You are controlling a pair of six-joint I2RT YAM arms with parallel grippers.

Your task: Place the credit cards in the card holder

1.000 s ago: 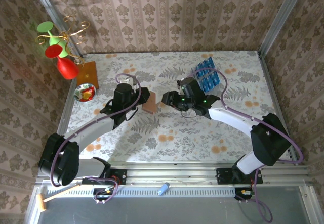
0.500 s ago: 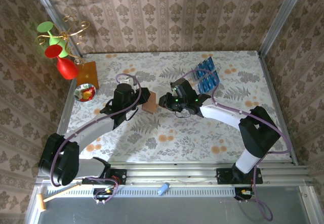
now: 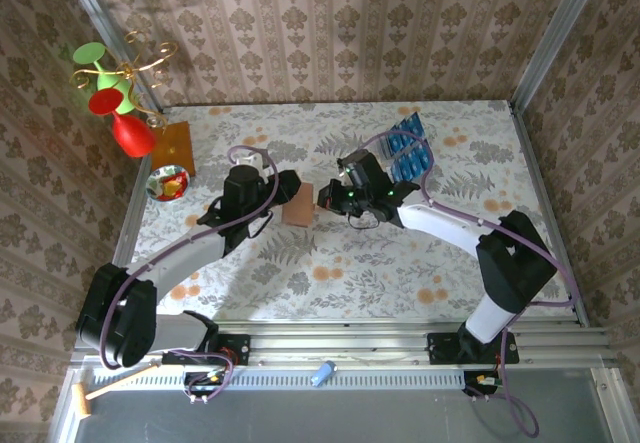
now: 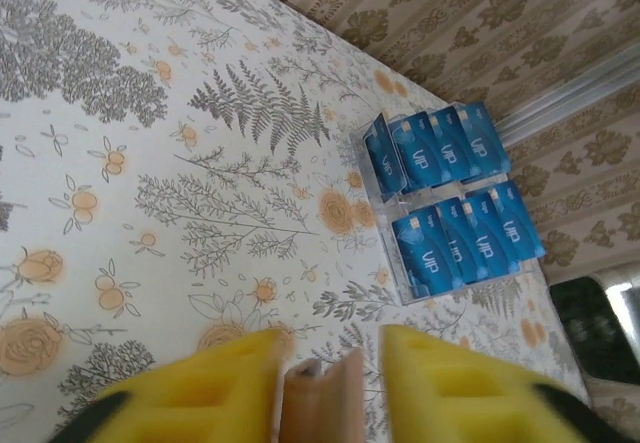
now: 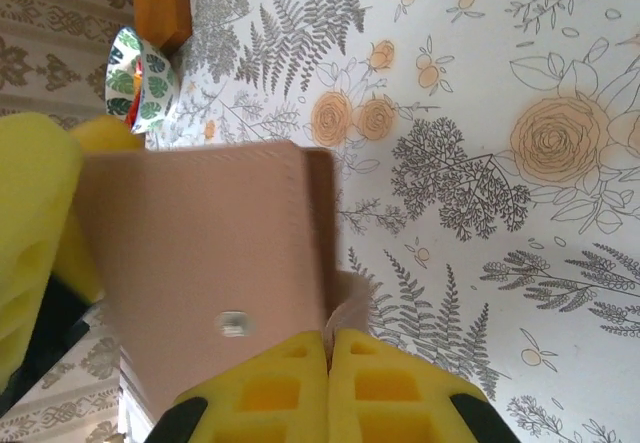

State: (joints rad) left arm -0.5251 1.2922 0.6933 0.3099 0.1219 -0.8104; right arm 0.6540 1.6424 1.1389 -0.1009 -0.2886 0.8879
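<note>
Centrally, the card holder [image 3: 297, 203] stands on edge between my two arms, near the middle of the bench [image 3: 330, 283], where either arm can reach it. I cannot tell whether its lower edge rests on the bench.

My right end effector [image 5: 328, 363] is fully closed, its yellow pads pressed together on a thin flap at the holder's corner. The broad salmon face, with its snap stud, fills the space just beside them. I judge this pinch is meant to draw one leaf away from the other so that the slots are exposed.

My left end effector [image 4: 330, 363] brackets the opposite edge with its jaws partly parted. The leather lies between the pads [image 4: 200, 393], close against one and with a sliver of gap at the other, so it steadies the holder rather than clamps it.

The credit cards [image 4: 450, 203] are not yet in play. Bright blue, they stand in two rows in a clear rack [image 4: 385, 195], well apart from the holder, toward the bench's far right. Standing upright leaves each card's top edge free for a pinch. No card is visible in the holder, so by my reckoning the task is at its opening step.

Farther left, a patterned bowl [image 5: 140, 78] and a wooden board [image 5: 165, 3] sit near the bench's edge, apart from the work.
</note>
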